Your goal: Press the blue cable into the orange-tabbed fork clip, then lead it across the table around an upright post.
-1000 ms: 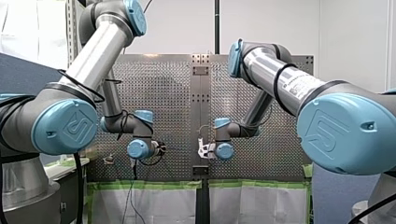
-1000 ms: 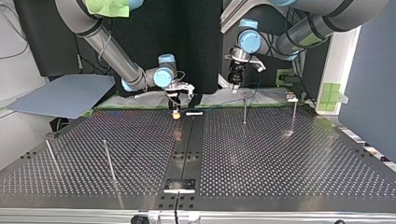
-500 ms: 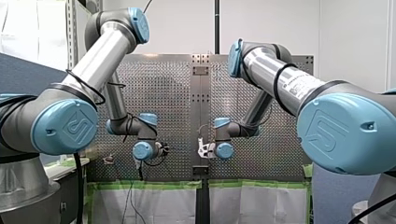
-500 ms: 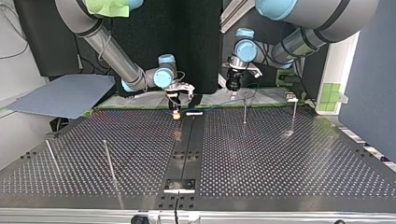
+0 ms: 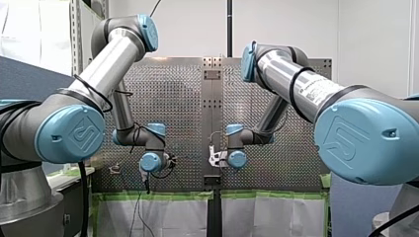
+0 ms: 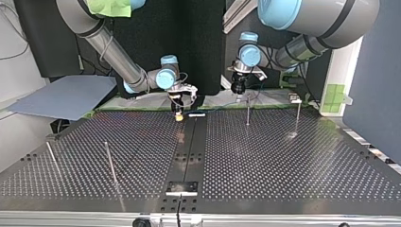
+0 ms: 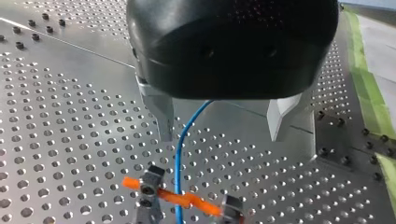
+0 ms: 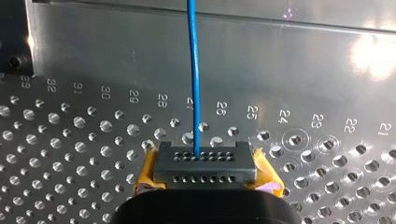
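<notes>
Left pincer (image 7: 222,122) hangs over the orange-tabbed fork clip (image 7: 180,198) with metal fingers (image 7: 163,116) spread wide, gripping nothing. The blue cable (image 7: 183,140) runs between them and down across the clip, judged a stance for pressing it home; seating cannot be confirmed. Right pincer (image 8: 205,164) is clamped on the cable's perforated black block by its yellow pads (image 8: 145,172), apparently to keep the line taut over the bench (image 8: 84,84). Stamped hole numbers 29 to 21 are legible; the label (image 5: 316,90) on my right arm is unreadable.

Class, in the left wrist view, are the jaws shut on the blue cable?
No: the left gripper has its jaws wide apart; the blue cable passes between them.
</notes>
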Motion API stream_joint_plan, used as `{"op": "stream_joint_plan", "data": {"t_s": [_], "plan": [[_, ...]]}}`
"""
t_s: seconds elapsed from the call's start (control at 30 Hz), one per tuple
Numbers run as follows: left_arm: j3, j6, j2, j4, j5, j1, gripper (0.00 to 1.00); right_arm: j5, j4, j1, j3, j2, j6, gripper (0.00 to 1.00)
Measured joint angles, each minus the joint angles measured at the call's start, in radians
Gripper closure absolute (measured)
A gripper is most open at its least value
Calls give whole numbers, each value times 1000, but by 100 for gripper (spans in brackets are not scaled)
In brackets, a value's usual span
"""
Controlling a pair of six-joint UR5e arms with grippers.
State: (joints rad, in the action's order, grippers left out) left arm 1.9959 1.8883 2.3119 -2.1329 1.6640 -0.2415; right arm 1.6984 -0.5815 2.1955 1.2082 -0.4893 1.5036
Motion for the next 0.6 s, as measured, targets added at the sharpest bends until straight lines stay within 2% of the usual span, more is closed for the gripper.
{"op": "stream_joint_plan", "data": {"t_s": [0.37, 0.6], "plan": [[-54, -3, 21, -16, 2, -4, 0, -3, 1, -1, 0, -1, 0, 100], [-109, -30, 53, -52, 21, -11, 0, -4, 8, -2, -1, -1, -1, 100]]}}
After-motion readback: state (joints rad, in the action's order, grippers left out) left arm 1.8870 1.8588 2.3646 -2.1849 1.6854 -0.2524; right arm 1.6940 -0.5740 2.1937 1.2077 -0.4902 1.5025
